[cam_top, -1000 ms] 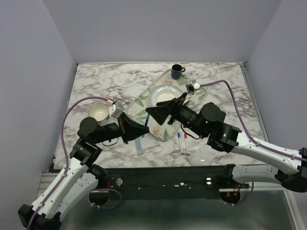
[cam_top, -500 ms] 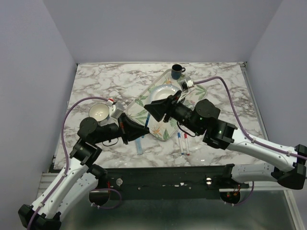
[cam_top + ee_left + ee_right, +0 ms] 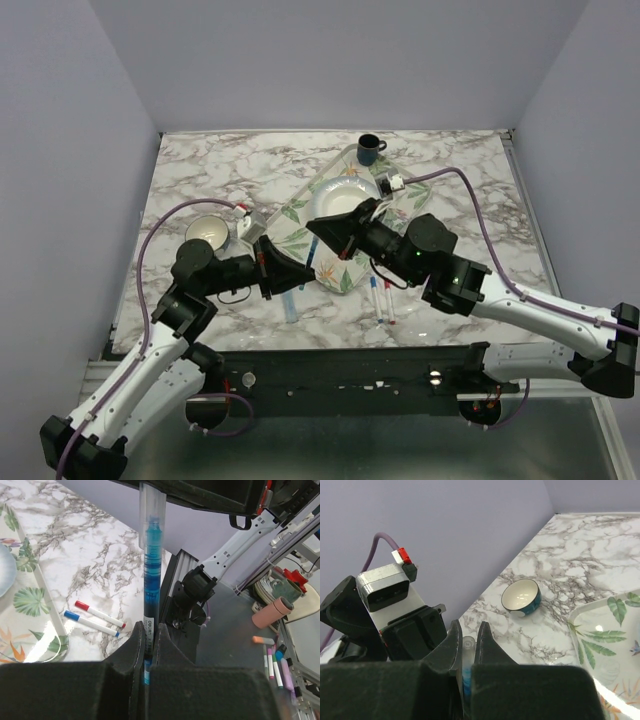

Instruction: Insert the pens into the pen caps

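My left gripper (image 3: 148,635) is shut on a thin dark blue pen (image 3: 151,580), held in the air above the table. The pen's far end sits inside a clear pen cap (image 3: 152,502). My right gripper (image 3: 469,632) faces the left one and is shut on that cap (image 3: 468,645). In the top view both grippers (image 3: 300,270) (image 3: 320,235) meet tip to tip over the tray's near left corner. Two white markers, blue-tipped (image 3: 375,296) and red-tipped (image 3: 388,300), lie on the marble. A light-blue marker (image 3: 290,302) lies below the left gripper. Other caps are hidden.
A leaf-patterned tray (image 3: 298,208) holds a white plate (image 3: 345,195). A dark mug (image 3: 370,150) stands at the back. A blue bowl (image 3: 207,232) sits at the left, beside the left arm's elbow. The table's near edge runs just below the markers.
The right gripper's jaws have closed from wide open onto the clear cap. The left arm has barely moved.
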`<state>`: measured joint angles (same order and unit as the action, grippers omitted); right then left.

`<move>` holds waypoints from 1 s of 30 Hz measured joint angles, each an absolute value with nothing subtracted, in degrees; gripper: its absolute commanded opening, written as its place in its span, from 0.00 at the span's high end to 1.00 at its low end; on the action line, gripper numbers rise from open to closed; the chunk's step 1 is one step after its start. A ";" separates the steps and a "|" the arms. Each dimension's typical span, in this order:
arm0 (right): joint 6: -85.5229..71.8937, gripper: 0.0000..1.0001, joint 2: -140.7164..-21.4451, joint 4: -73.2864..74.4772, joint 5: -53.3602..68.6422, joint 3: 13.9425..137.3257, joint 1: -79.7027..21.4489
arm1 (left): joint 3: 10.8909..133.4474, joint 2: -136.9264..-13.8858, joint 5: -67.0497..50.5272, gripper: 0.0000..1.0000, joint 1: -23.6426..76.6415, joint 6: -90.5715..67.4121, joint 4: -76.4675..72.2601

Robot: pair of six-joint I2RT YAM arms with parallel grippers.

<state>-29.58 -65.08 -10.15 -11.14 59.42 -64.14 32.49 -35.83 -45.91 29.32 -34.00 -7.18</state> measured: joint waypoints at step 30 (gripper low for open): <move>-27.59 0.99 -61.56 -22.35 -20.60 50.30 -63.48 | 48.31 -52.90 -48.77 1.00 30.76 -31.00 3.73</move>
